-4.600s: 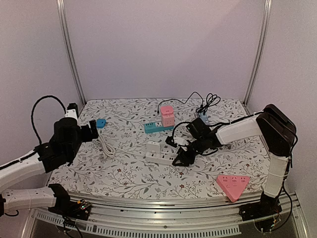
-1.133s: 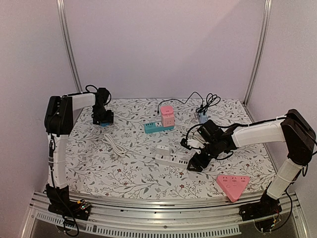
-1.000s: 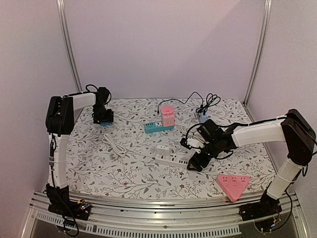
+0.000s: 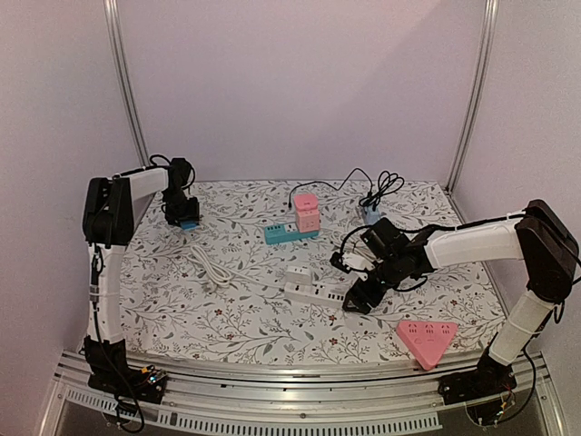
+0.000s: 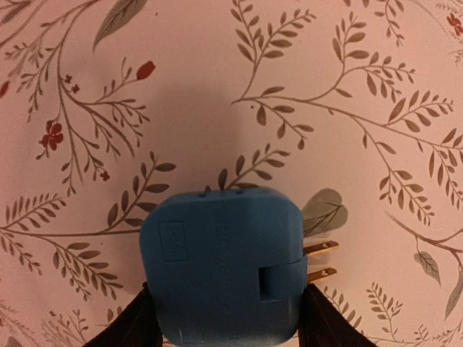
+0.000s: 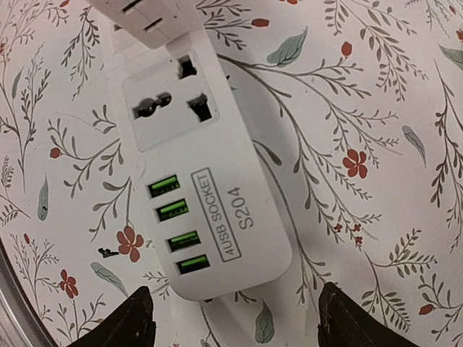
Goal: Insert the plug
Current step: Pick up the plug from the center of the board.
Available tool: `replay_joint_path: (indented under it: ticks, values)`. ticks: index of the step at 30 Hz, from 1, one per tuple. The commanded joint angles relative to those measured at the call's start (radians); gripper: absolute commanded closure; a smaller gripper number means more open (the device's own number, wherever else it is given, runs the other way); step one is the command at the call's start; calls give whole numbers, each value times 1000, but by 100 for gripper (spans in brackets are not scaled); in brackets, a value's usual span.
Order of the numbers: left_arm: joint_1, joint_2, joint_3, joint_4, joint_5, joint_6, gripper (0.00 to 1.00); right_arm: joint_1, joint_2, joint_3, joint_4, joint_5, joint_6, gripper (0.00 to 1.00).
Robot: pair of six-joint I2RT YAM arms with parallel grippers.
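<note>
When viewed from above, finds left gripper (image 4: 184, 216) over the blue plug (image 4: 190, 224) at ten o'clock on the table (image 4: 227, 320), right gripper (image 4: 357, 299) at the four o'clock end of the white power strip (image 4: 311, 290). From left wrist, shows fingers (image 5: 129, 330) tight beside both plug flanks, prongs (image 5: 320, 260) toward three o'clock; cannot tell whether clamped. From right wrist, shows fingers (image 6: 134, 322) spread wide, clear of the strip.

Lab test bench: bare pale walls (image 4: 300, 82), metal frame posts (image 4: 126, 91), slotted rail (image 4: 300, 413) edging a flowered tabletop (image 4: 227, 318).
</note>
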Motion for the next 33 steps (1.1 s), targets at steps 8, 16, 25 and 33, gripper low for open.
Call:
replay_joint_path:
  ticks: [8,16,25,33]
  values:
    - [-1,-49,-94,55,11,8,100,3,-60,19,-31,28,3,23]
    - [-75,-232,-279,193,-110,84,100,1,-149,40,-53,33,33,23]
    - [-238,-530,-462,263,-317,176,100,0,-274,105,-93,107,62,20]
    - [-500,-887,-649,313,-347,294,100,-9,-376,219,-140,163,99,16]
